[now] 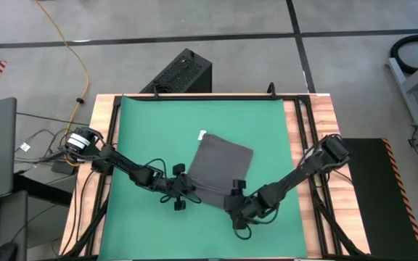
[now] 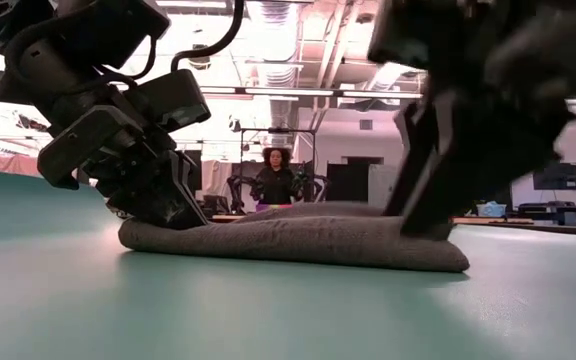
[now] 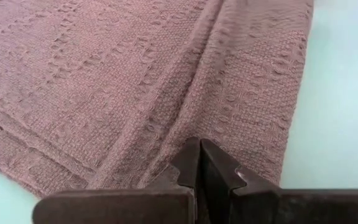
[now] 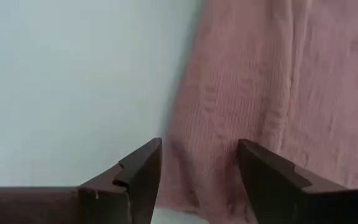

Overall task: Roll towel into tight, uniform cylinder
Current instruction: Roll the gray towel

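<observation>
Green matting (image 1: 144,130) covers the table in the high view, and on it the dark grey soft cloth towel (image 1: 220,168) with its small white tag (image 1: 202,135) lies folded flat, not yet rolled, with both grippers at its near edge. At table height it is a low pad with no cylinder formed, so the rolling is all left to do. Wrist views show the left gripper (image 3: 197,163) pinched shut at the towel's edge, apparently on a fold, while the right gripper (image 4: 199,163) stands wide astride the edge, holding nothing.

The dark grey towel (image 1: 220,168) lay flat and skewed on the green mat's middle, near edge slightly bunched, white tag (image 1: 202,135) at its far corner.
</observation>
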Robot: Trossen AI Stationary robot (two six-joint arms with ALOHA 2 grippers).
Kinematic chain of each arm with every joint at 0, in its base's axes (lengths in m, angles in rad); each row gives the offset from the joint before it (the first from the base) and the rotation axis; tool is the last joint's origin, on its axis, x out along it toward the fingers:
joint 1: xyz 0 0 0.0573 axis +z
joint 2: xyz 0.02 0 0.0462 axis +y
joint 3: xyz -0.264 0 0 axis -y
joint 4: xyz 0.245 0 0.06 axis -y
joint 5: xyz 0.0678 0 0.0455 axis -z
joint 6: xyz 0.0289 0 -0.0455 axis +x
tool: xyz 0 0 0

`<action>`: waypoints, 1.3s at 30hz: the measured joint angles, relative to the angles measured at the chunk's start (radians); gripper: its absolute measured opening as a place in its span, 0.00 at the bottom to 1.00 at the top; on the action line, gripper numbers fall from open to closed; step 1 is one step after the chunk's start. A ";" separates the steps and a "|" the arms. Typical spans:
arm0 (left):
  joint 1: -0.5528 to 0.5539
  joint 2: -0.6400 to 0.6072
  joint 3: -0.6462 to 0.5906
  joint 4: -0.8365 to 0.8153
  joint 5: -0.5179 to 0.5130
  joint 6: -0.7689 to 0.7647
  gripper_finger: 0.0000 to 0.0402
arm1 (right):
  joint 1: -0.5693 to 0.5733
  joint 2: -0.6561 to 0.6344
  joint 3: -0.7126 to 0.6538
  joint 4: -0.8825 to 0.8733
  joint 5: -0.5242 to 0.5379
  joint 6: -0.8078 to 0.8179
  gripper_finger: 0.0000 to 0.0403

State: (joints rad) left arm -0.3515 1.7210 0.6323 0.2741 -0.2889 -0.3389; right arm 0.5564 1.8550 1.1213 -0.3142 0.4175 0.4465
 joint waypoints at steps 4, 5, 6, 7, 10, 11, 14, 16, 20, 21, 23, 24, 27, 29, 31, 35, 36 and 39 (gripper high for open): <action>0.000 0.000 0.000 -0.001 0.007 -0.005 0.00 | 0.006 0.055 0.004 -0.052 0.013 0.065 0.58; 0.000 0.000 0.000 -0.002 0.010 -0.009 0.00 | 0.006 0.066 0.006 -0.056 0.016 0.080 0.58; 0.000 0.000 0.000 -0.002 0.012 -0.013 0.00 | 0.007 0.078 0.006 -0.052 0.018 0.093 0.58; 0.000 0.000 0.000 -0.005 0.013 -0.015 0.00 | 0.010 0.089 0.006 -0.047 0.017 0.102 0.58; 0.000 0.000 0.000 -0.006 0.023 -0.017 0.00 | 0.022 0.121 0.006 -0.048 0.019 0.107 0.58; 0.001 0.000 0.000 -0.006 0.033 -0.022 0.00 | 0.026 0.129 0.006 -0.054 0.019 0.117 0.58; 0.003 0.000 0.000 -0.003 0.073 -0.053 0.00 | 0.035 0.154 0.010 -0.087 0.026 0.167 0.54; 0.004 0.000 0.000 -0.002 0.091 -0.076 0.00 | 0.041 0.166 0.013 -0.103 0.026 0.189 0.50; 0.005 0.000 0.000 -0.001 0.103 -0.120 0.00 | 0.044 0.166 0.012 -0.106 0.025 0.193 0.38; 0.005 0.000 0.000 -0.001 0.107 -0.133 0.00 | 0.042 0.163 0.009 -0.109 0.024 0.197 0.34; 0.006 0.000 0.000 -0.001 0.128 -0.170 0.00 | 0.034 0.163 0.016 -0.123 0.011 0.212 0.24; 0.007 -0.001 0.000 0.000 0.144 -0.188 0.00 | 0.030 0.162 0.026 -0.135 -0.001 0.217 0.19; 0.007 -0.001 0.000 0.007 0.193 -0.263 0.00 | 0.030 0.164 0.058 -0.160 -0.028 0.205 0.07; 0.006 -0.001 0.000 0.013 0.214 -0.306 0.00 | 0.032 0.167 0.083 -0.176 -0.037 0.180 0.07; 0.006 -0.001 0.000 0.019 0.220 -0.351 0.00 | 0.035 0.169 0.109 -0.201 -0.041 0.160 0.07; -0.024 -0.034 -0.003 0.115 0.204 -0.309 0.00 | 0.029 0.169 0.129 -0.231 -0.095 0.155 0.07; -0.044 -0.054 -0.001 0.136 0.161 -0.272 0.00 | 0.028 0.169 0.130 -0.231 -0.104 0.155 0.07; -0.082 -0.152 0.015 0.121 -0.005 -0.164 0.00 | 0.028 0.169 0.130 -0.230 -0.119 0.155 0.07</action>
State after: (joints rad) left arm -0.4337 1.5688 0.6471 0.3948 -0.2936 -0.5025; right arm 0.5846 2.0239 1.2510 -0.5445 0.2986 0.6010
